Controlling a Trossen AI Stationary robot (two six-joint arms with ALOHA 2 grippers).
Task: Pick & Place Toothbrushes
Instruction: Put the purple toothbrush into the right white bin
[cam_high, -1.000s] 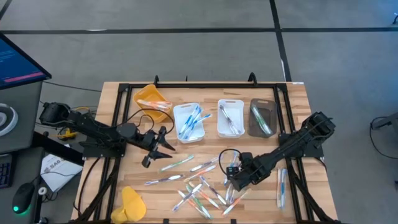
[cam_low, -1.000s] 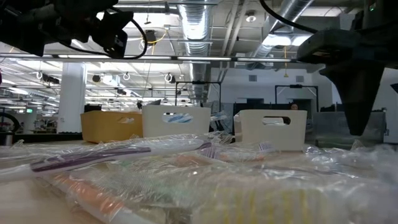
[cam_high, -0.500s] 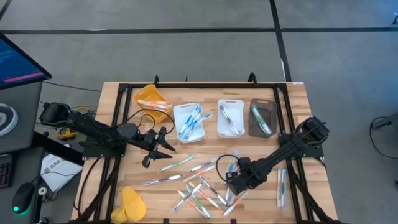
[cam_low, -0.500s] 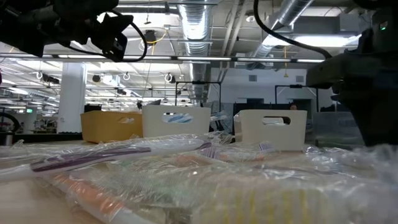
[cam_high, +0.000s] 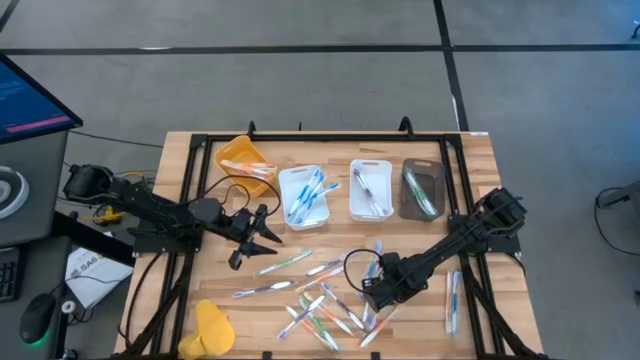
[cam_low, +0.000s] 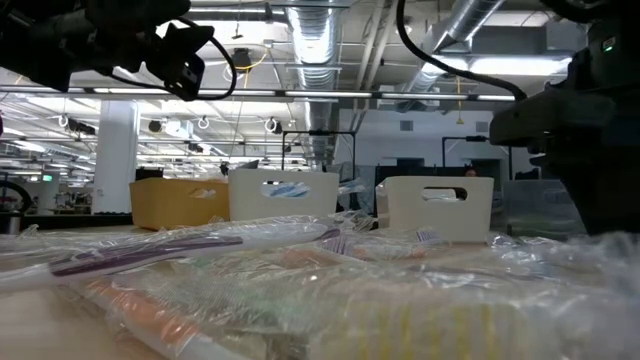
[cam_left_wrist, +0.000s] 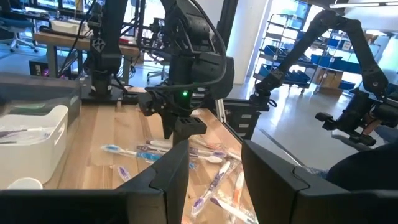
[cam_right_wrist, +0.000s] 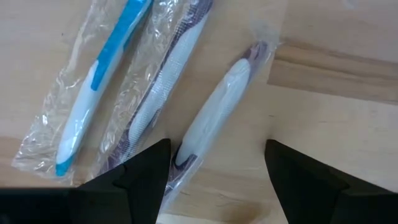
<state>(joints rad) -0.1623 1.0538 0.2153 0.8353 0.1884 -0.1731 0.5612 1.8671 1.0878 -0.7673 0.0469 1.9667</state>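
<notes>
Right wrist view shows the right gripper (cam_right_wrist: 214, 171) wide open and empty, straddling a light, slippery, film-wrapped toothbrush (cam_right_wrist: 214, 118), best pinched mid-handle.

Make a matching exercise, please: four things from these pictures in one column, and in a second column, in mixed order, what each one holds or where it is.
Things:
1. yellow tray
2. dark tray
3. right gripper
4. left gripper

Descriptions:
A. low over the loose toothbrushes, open
B. holds orange brushes
C. raised in front of the white trays
D. holds green brushes

Pairs: 1-B, 2-D, 3-A, 4-C
</notes>
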